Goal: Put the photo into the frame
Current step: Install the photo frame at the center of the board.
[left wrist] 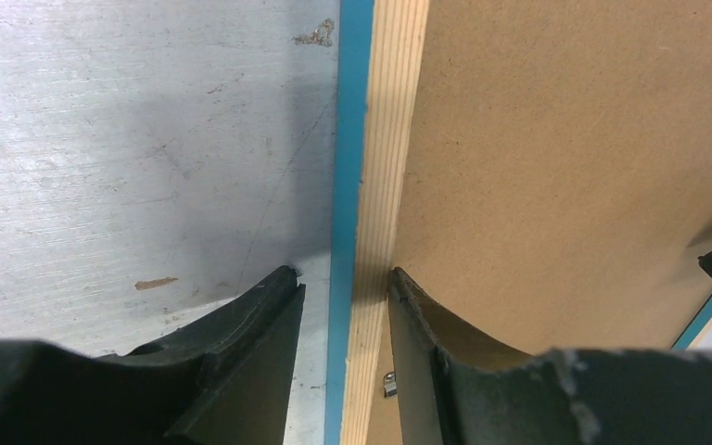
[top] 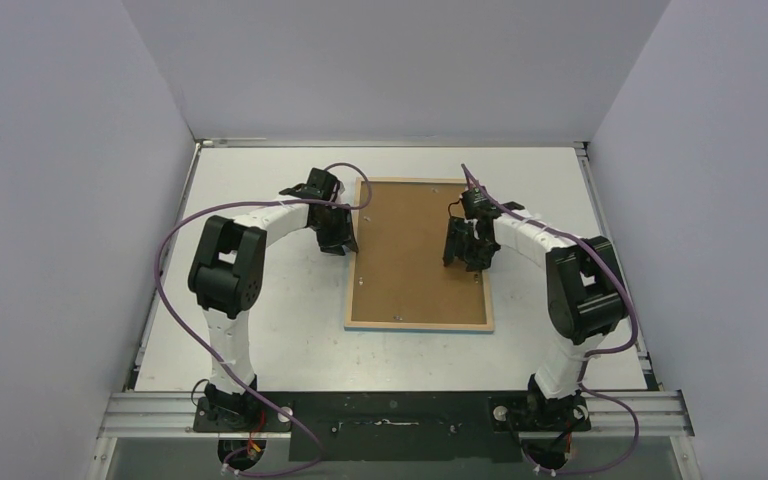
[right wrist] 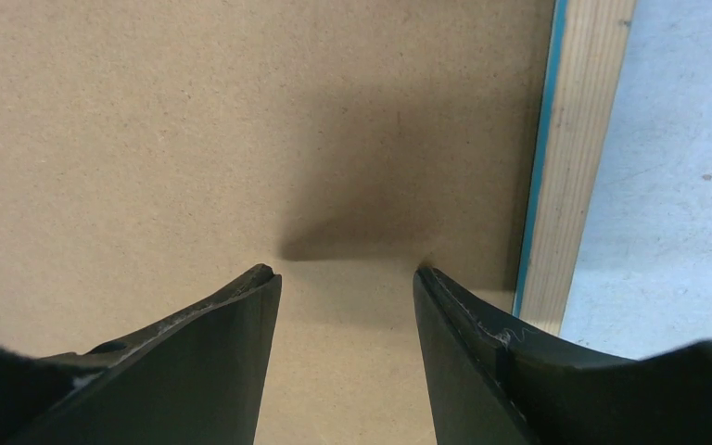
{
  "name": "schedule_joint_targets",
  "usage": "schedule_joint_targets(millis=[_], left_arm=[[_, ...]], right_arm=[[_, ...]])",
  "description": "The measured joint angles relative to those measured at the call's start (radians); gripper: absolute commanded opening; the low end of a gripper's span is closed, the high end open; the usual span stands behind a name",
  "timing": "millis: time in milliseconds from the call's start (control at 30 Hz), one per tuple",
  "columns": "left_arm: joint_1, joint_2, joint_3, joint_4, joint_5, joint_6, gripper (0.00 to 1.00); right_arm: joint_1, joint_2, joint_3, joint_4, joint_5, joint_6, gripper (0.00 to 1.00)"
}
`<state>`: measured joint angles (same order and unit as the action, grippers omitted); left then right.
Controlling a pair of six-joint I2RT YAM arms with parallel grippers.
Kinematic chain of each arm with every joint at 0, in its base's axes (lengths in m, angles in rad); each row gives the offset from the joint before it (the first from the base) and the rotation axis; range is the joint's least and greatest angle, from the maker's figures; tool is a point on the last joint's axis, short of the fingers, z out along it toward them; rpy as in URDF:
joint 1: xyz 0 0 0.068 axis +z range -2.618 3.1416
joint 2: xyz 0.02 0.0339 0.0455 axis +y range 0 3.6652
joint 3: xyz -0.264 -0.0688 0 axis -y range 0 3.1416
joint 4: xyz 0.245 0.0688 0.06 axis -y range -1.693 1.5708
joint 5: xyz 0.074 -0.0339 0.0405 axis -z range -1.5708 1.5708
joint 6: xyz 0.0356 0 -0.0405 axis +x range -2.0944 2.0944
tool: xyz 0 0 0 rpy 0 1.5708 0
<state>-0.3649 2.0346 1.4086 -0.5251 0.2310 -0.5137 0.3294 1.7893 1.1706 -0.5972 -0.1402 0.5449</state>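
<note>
The frame (top: 420, 326) lies face down in the middle of the table, light wood back up, with the brown backing board (top: 415, 250) in it. The photo is out of view. My left gripper (top: 338, 240) is open and straddles the frame's left rail (left wrist: 385, 139); one finger (left wrist: 426, 334) stands on the board against the rail, the other (left wrist: 260, 324) on the table, apart from the blue edge. My right gripper (top: 468, 258) is open and empty, fingertips low over the board (right wrist: 241, 120), just inside the frame's right rail (right wrist: 579, 139).
The grey table (top: 260, 330) is walled in on three sides by white panels. A small metal clip (left wrist: 388, 383) sits on the frame's inner edge by my left gripper's (left wrist: 343, 273) finger. My right gripper (right wrist: 343, 271) casts a shadow on the board.
</note>
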Motion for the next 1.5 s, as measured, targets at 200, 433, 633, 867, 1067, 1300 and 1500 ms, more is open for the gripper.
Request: schedule_joint_targets(millis=[200,433,633,867,1067,1300,1500], left_arm=[[0.000,0.006,0.006,-0.003,0.002,-0.001,0.37],[-0.001,0.006,0.006,-0.003,0.003,-0.001,0.36],[-0.001,0.010,0.011,-0.006,0.008,0.000,0.36],[-0.001,0.011,0.011,-0.006,0.011,0.000,0.36],[-0.001,0.012,0.012,-0.005,0.016,0.001,0.36],[-0.001,0.013,0.012,-0.005,0.019,0.002,0.36],[0.000,0.013,0.012,-0.004,0.024,0.003,0.36]], right_arm=[[0.005,-0.003,-0.002,-0.023,0.049,0.014,0.55],[0.007,-0.006,-0.005,-0.066,0.109,0.019,0.54],[0.006,-0.015,-0.016,-0.071,0.113,0.019,0.54],[0.006,-0.018,-0.020,-0.071,0.114,0.019,0.54],[0.006,-0.034,-0.044,-0.051,0.109,0.016,0.56],[-0.014,-0.091,-0.129,0.050,0.076,0.021,0.56],[-0.048,-0.134,-0.193,0.127,0.013,0.028,0.57]])
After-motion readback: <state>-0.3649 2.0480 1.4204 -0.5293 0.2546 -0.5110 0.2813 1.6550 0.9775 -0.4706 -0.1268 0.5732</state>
